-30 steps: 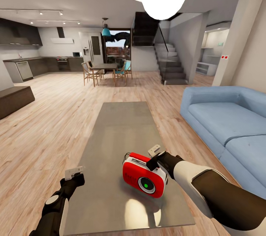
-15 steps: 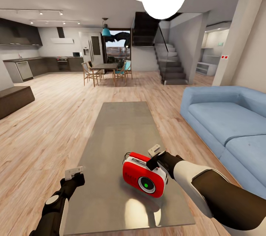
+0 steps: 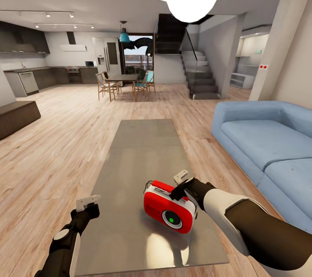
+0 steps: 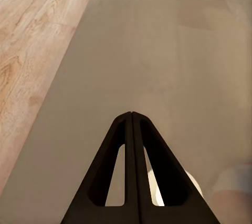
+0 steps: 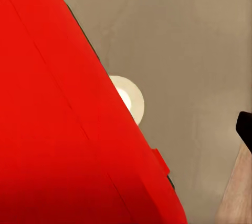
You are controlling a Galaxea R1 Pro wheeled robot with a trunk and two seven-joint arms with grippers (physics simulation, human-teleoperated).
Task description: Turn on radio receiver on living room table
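The red radio receiver (image 3: 169,210) with white sides lies tilted on the near part of the glossy grey table (image 3: 143,147), its round dial with a green centre facing me. My right gripper (image 3: 177,192) rests on the radio's upper right edge. In the right wrist view the radio's red shell (image 5: 63,129) is very close, and one dark fingertip (image 5: 245,129) stands far out to the side, so the jaws are apart. My left gripper (image 3: 88,204) hovers over the table's left edge, its fingers (image 4: 131,129) pressed together on nothing.
A blue sofa (image 3: 264,138) runs along the table's right side. Light wood floor (image 3: 56,147) lies to the left, with a dark low bench (image 3: 17,116) beyond. A dining table with chairs (image 3: 123,79), a kitchen and stairs (image 3: 199,77) are at the back.
The radio has sunk and tipped slightly under my right gripper, whose fingers have edged a little to the left on it. The left arm has not moved.
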